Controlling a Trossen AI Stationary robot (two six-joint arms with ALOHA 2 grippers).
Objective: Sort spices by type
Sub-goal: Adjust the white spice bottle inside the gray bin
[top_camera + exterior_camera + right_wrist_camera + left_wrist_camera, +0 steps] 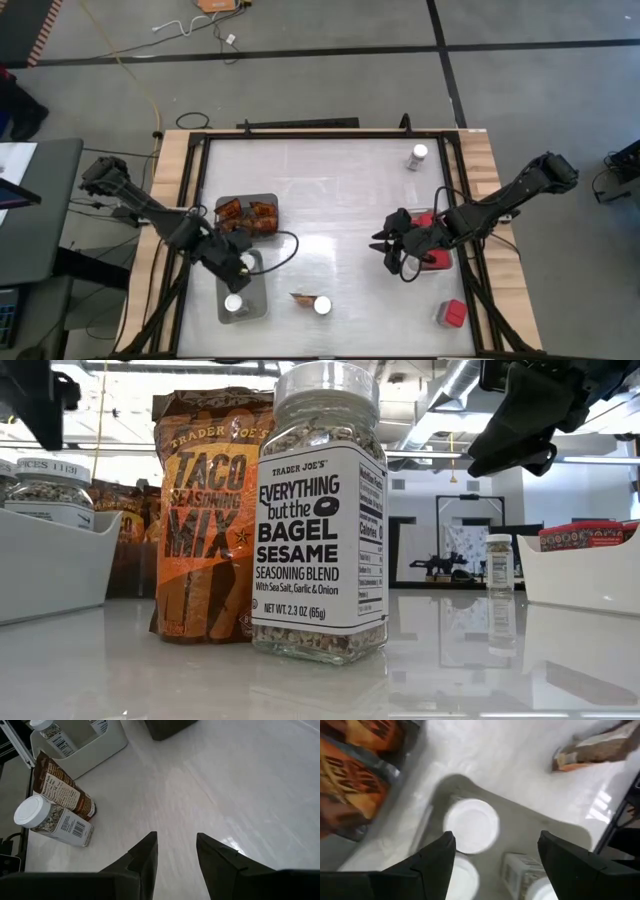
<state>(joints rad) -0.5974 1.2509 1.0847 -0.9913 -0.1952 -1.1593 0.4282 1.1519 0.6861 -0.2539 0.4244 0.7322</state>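
Left gripper (240, 268): hovers over the grey tray (256, 306) at the surface's near-left, dark fingers (427, 865) spread apart and holding nothing, above the white lids of the round jars (471, 826) standing in that tray.
Right gripper (385, 243): above the bare white surface (330, 210) right of centre, just beside the white tray (443, 262); fingers (142, 856) parted with a narrow gap, empty.
Crinkled orange-brown packets (247, 214): lie together in the dark tray (272, 200) just behind the grey one.
Loose pair at the near edge: one orange-brown taco seasoning packet (205, 520) and one round glass jar with a white lid (322, 510), touching side by side.
Far jar: a small white-lidded jar (418, 156) stands alone near the far-right corner.
Red cube-like boxes: at least two in the white tray, another (455, 313) on its own at the near-right.
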